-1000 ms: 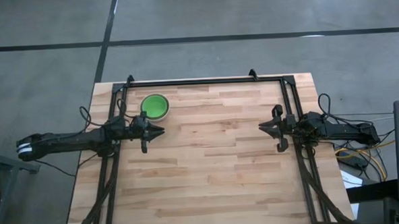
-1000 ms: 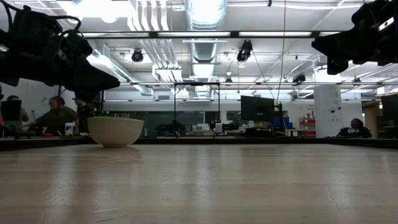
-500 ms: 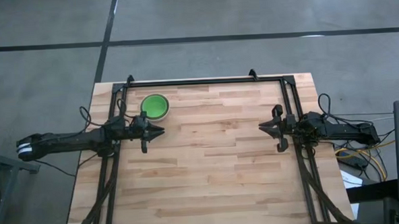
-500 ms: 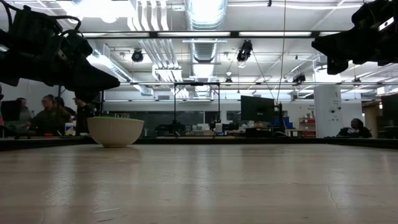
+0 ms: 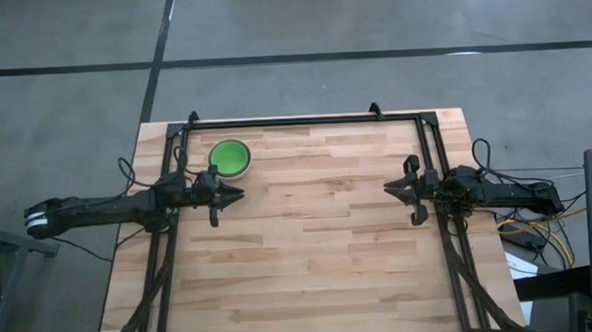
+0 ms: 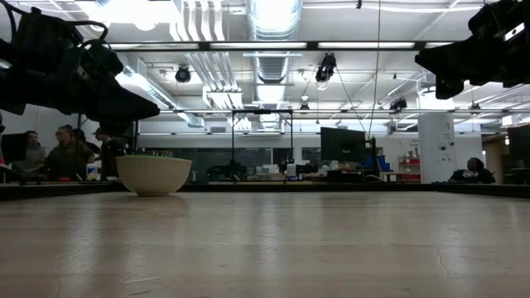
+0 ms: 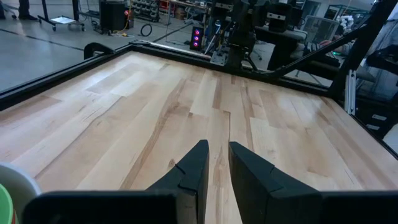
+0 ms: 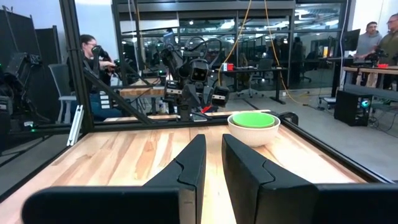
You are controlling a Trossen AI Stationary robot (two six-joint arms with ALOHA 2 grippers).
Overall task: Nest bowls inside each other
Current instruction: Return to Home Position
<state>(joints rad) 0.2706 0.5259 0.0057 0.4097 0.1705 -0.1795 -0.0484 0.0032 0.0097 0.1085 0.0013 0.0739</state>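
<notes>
One stack of bowls (image 5: 230,157) stands on its base at the table's far left. A bright green bowl sits inside a whitish-grey outer one (image 6: 154,174), which also shows in the right wrist view (image 8: 254,126). My left gripper (image 5: 239,194) hangs above the table just on the near side of the bowls. Its fingers (image 7: 218,146) are shut to a narrow slit with nothing between them. My right gripper (image 5: 387,187) hovers at the table's right side, pointing toward the left. Its fingers (image 8: 213,138) are likewise together and hold nothing.
A black metal frame (image 5: 304,121) runs along the table's far, left and right edges. Bare wood (image 5: 319,245) spreads between the arms and toward the near edge. Cables (image 5: 539,230) lie off the right side. People sit in the room beyond (image 6: 66,153).
</notes>
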